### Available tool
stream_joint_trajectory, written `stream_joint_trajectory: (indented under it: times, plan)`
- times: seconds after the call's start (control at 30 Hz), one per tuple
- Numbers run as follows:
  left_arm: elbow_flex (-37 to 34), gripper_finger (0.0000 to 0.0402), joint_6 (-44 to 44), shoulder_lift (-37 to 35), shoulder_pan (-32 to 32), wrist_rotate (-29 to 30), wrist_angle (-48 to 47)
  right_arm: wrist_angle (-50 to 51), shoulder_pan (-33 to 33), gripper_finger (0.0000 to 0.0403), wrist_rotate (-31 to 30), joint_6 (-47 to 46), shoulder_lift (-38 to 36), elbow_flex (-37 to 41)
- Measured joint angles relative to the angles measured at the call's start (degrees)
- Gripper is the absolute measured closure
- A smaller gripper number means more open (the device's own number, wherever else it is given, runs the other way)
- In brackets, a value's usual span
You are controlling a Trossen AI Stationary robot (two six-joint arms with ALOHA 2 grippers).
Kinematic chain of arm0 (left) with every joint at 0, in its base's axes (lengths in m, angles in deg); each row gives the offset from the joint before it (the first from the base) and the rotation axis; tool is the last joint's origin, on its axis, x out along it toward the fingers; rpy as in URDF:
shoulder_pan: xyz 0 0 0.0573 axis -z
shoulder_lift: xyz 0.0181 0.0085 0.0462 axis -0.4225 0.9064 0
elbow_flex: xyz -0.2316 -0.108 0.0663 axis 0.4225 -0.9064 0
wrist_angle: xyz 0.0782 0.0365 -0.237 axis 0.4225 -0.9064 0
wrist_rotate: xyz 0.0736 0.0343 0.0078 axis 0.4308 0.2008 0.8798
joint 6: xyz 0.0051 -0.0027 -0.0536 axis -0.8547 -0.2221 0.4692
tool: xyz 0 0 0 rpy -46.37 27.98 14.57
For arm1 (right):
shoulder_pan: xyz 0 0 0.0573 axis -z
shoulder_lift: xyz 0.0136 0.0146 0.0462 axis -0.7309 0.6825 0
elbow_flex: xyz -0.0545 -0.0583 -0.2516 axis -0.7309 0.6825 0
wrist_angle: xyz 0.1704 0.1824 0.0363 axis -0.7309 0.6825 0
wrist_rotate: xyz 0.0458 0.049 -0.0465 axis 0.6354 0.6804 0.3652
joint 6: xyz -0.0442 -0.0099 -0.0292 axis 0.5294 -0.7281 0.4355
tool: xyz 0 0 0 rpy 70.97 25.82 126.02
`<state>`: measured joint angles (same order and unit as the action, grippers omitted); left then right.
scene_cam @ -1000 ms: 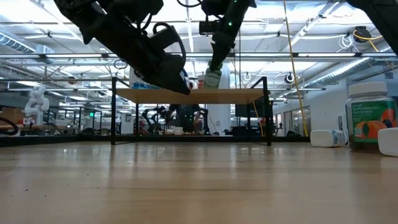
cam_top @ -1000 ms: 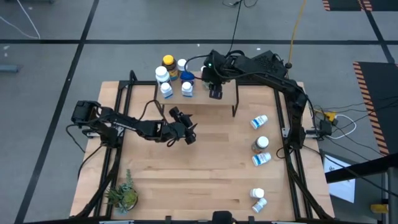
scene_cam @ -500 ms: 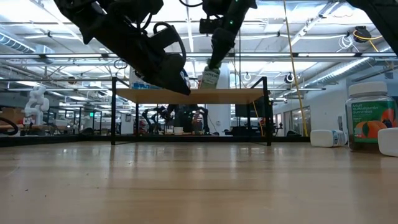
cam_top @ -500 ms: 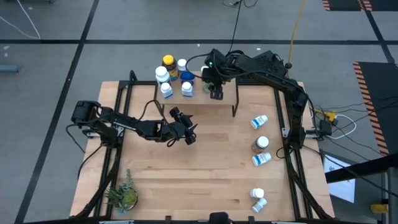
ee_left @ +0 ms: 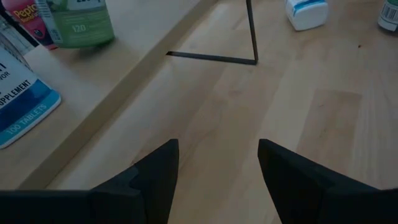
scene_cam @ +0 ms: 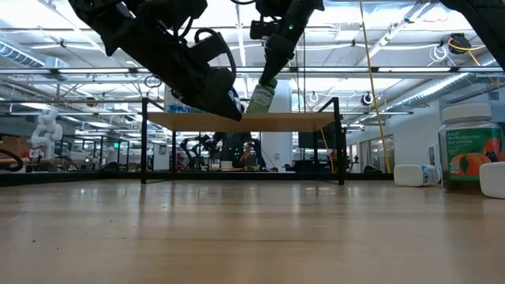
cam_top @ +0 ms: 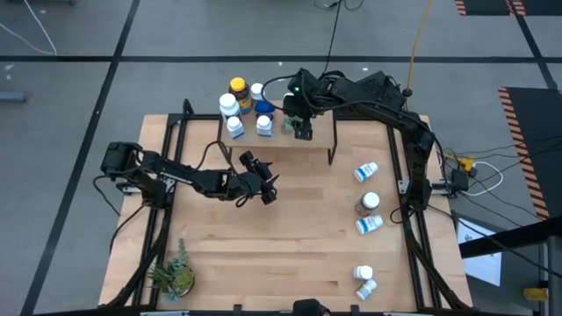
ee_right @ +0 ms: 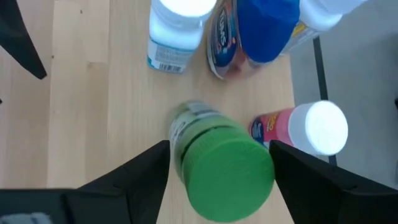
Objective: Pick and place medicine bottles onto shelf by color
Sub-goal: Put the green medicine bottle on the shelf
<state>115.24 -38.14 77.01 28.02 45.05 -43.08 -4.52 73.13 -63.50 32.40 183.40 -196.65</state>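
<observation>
Since a second ago, the green-capped bottle [ee_right: 217, 158] has tipped from upright to a clear lean on the shelf [cam_top: 307, 140], and my right gripper [ee_right: 217, 165] has widened its fingers. They now stand apart on either side of the cap, no longer pressing it, because this is the release. The bottle sits beside the pink-labelled bottle [ee_right: 305, 129] and near the blue bottle [ee_right: 258, 25], apart from the white bottles [cam_top: 235, 125]. My left gripper [ee_left: 217, 165] waits over the table [cam_top: 290, 228], fingers parted and empty, unmoved.
</observation>
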Motion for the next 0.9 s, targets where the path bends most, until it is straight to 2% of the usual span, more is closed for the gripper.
stream_joint_trajectory:
  times: [0.7, 0.9]
  plan:
    - [0.00, 0.0179, 0.38, 0.00, 0.11, 0.01, -0.56, -8.62, -2.23, 0.0140, -0.35, 3.18, -1.55, 0.11]
    - [0.00, 0.0178, 1.41, 0.00, 1.10, 0.02, -3.04, -6.98, -2.65, 0.0140, 0.04, -1.03, -5.02, 1.53]
